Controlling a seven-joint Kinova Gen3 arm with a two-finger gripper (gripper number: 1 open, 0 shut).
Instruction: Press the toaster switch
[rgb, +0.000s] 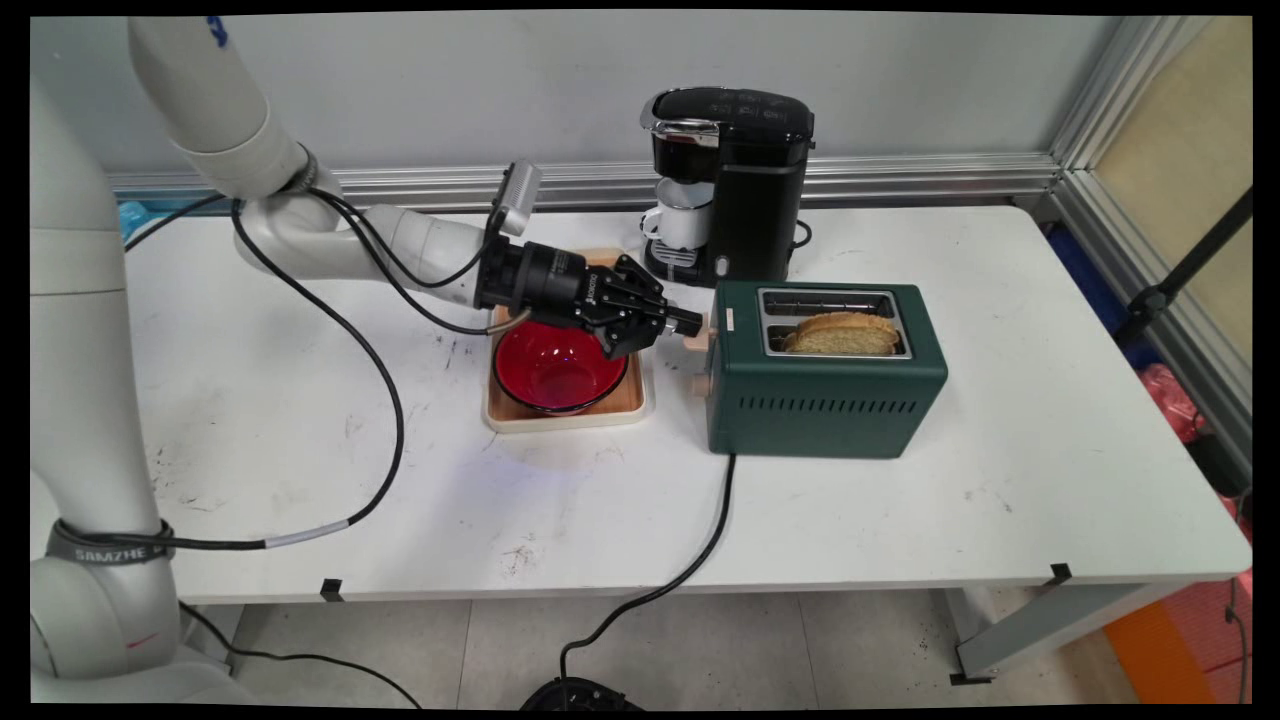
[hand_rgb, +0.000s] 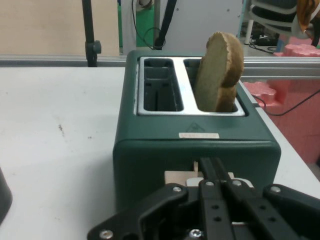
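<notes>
Main view shows the gripper (rgb: 686, 322) reaching level to the right, above the far right edge of a red bowl (rgb: 555, 372) that sits in a wooden tray (rgb: 500, 415). Its tips meet the pale lever (rgb: 698, 342) on the left end of the green toaster (rgb: 820, 400). In the hand view the two fingers (hand_rgb: 209, 172) lie pressed together with no gap between them, and they cover the middle of the lever (hand_rgb: 175, 177). Whether they bear on it from above or only touch it cannot be told. The lever sits high on the toaster's end face, just below the top. The bread (rgb: 840, 335) stands in the near slot with much of the slice above the rim, so it appears not to be lowered. The far slot holds nothing. A second pale knob (rgb: 700, 383) lower on the same end face is untouched. The toaster's black cord (rgb: 715, 520) runs off the near edge of the table (rgb: 300, 450). Behind, by the wall, stands a black coffee machine (rgb: 740, 170) with a white cup (rgb: 685, 222) under its spout, well clear of the gripper.
</notes>
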